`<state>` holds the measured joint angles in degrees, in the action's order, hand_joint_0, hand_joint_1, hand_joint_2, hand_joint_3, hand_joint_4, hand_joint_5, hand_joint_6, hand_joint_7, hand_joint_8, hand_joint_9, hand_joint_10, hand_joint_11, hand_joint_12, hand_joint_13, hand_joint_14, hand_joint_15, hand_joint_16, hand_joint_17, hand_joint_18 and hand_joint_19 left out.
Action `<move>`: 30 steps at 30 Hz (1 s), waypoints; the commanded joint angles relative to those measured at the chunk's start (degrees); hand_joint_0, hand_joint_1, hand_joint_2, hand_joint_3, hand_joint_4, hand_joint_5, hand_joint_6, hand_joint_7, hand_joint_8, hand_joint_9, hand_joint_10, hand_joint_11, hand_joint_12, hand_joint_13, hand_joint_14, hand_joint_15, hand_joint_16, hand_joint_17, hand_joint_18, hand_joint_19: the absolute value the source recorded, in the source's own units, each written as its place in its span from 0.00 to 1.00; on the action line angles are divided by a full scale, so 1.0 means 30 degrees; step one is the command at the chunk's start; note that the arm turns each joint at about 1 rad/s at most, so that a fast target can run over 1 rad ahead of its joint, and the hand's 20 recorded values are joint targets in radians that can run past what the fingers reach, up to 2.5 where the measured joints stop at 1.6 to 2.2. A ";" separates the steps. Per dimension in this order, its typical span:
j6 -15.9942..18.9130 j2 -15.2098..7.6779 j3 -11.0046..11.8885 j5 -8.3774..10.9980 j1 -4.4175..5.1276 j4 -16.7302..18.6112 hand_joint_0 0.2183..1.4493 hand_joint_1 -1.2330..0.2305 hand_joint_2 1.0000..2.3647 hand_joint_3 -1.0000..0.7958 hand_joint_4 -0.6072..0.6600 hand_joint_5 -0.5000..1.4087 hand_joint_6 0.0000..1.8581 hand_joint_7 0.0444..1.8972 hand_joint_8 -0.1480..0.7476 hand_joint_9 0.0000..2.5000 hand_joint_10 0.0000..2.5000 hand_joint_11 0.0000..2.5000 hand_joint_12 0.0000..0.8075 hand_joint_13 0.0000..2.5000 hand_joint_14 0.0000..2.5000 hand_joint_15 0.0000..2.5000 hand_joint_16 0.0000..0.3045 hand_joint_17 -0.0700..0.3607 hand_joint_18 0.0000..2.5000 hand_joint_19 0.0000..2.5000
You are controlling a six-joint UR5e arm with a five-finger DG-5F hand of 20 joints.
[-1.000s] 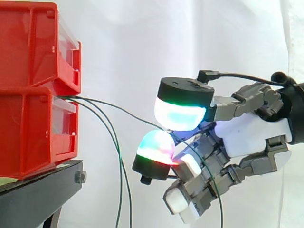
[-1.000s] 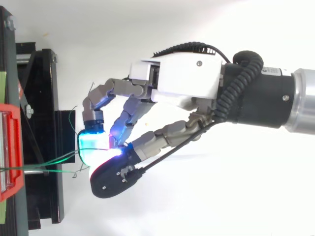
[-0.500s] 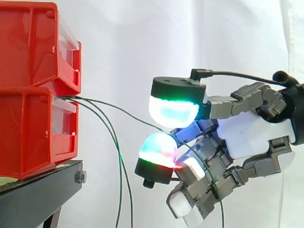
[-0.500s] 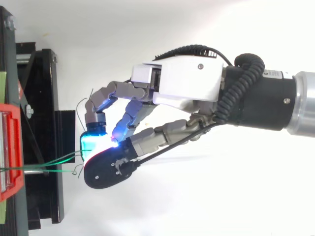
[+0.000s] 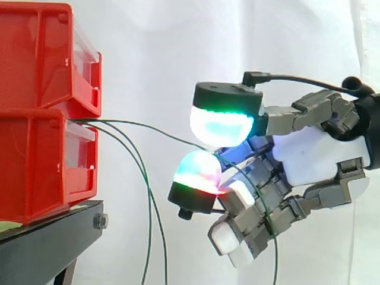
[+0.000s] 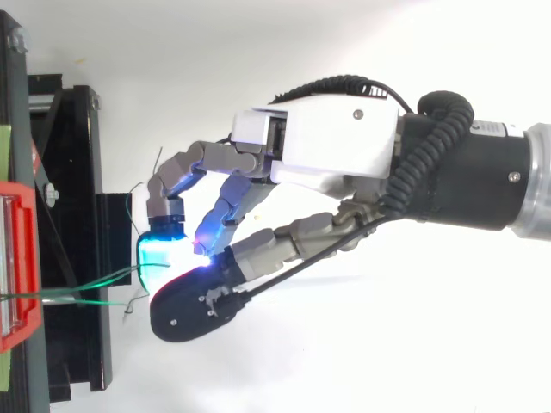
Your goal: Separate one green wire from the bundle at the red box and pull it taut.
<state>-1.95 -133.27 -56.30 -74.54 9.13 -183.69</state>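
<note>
One green wire [image 5: 169, 137] pinched in robot hand [image 5: 309, 163]; two other wires [image 5: 150, 237] droop beside red bins [image 5: 41, 113].

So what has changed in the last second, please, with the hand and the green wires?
The hand shifted a little away from the red bins and rose slightly. Its glowing pads stay closed on one green wire, which still sags; the other green wires hang as before.
</note>
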 commanded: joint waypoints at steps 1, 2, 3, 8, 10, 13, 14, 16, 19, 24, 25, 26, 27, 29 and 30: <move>0.0034 0.0009 0.0018 0.0002 -0.0026 0.0000 0.30 0.43 0.00 0.28 0.67 0.14 0.48 0.55 0.52 0.36 0.01 0.31 0.41 0.33 0.01 0.17 0.15 0.40 0.26 0.17; 0.0005 0.0009 0.0018 0.0002 0.0004 0.0029 0.29 0.44 0.00 0.28 0.67 0.14 0.48 0.56 0.52 0.36 0.01 0.32 0.41 0.33 0.01 0.18 0.15 0.40 0.26 0.17; 0.0005 0.0009 0.0018 -0.0027 -0.0026 0.0029 0.29 0.46 0.00 0.28 0.67 0.14 0.47 0.56 0.52 0.36 0.01 0.32 0.42 0.33 0.01 0.17 0.15 0.40 0.26 0.17; -0.0025 0.0009 0.0018 0.0002 -0.0026 0.0000 0.26 0.53 0.00 0.28 0.67 0.15 0.47 0.58 0.53 0.38 0.01 0.31 0.44 0.33 0.01 0.17 0.15 0.41 0.27 0.17; -0.0025 0.0009 0.0018 0.0002 0.0004 0.0000 0.26 0.53 0.00 0.28 0.67 0.15 0.47 0.58 0.53 0.37 0.01 0.31 0.44 0.33 0.01 0.17 0.15 0.41 0.26 0.17; -0.0025 0.0009 0.0018 0.0002 0.0004 0.0000 0.30 0.47 0.00 0.30 0.67 0.15 0.46 0.59 0.53 0.37 0.01 0.31 0.43 0.33 0.01 0.17 0.15 0.40 0.26 0.18; -0.0054 0.0009 0.0018 0.0002 0.0004 -0.0029 0.31 0.44 0.00 0.32 0.66 0.15 0.46 0.59 0.53 0.37 0.01 0.31 0.43 0.33 0.01 0.17 0.15 0.40 0.26 0.18; -0.0054 0.0009 0.0018 0.0002 0.0004 -0.0059 0.34 0.40 0.01 0.36 0.65 0.15 0.47 0.59 0.52 0.38 0.01 0.32 0.42 0.34 0.01 0.17 0.15 0.39 0.26 0.18; -0.0054 0.0009 -0.0012 0.0002 0.0004 -0.0059 0.35 0.38 0.01 0.39 0.62 0.15 0.47 0.60 0.52 0.39 0.01 0.34 0.41 0.34 0.01 0.18 0.14 0.39 0.26 0.17; -0.0054 0.0009 0.0018 0.0002 0.0004 -0.0059 0.35 0.37 0.02 0.45 0.56 0.15 0.48 0.63 0.52 0.39 0.01 0.34 0.41 0.34 0.01 0.18 0.14 0.39 0.27 0.17; -0.0054 0.0009 -0.0012 0.0002 -0.0026 -0.0059 0.34 0.37 0.02 0.45 0.55 0.16 0.48 0.63 0.52 0.40 0.01 0.34 0.41 0.34 0.01 0.18 0.14 0.39 0.27 0.17; -0.0054 0.0009 -0.0012 -0.0027 0.0004 -0.0059 0.34 0.36 0.02 0.46 0.54 0.16 0.48 0.63 0.52 0.40 0.01 0.34 0.41 0.34 0.01 0.18 0.14 0.39 0.27 0.17; -0.0054 0.0009 -0.0012 -0.0027 -0.0026 -0.0059 0.35 0.36 0.02 0.46 0.54 0.16 0.48 0.64 0.52 0.40 0.01 0.34 0.41 0.34 0.01 0.18 0.14 0.39 0.27 0.17; -0.0054 0.0009 -0.0012 0.0002 0.0004 -0.0059 0.35 0.35 0.02 0.46 0.51 0.16 0.48 0.64 0.52 0.40 0.01 0.35 0.41 0.35 0.01 0.18 0.14 0.39 0.27 0.17; -0.0054 0.0009 -0.0012 0.0002 0.0004 -0.0059 0.35 0.35 0.02 0.46 0.51 0.16 0.48 0.64 0.52 0.40 0.01 0.34 0.41 0.35 0.01 0.18 0.14 0.39 0.27 0.17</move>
<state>-2.11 -133.24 -56.33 -74.56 9.12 -183.87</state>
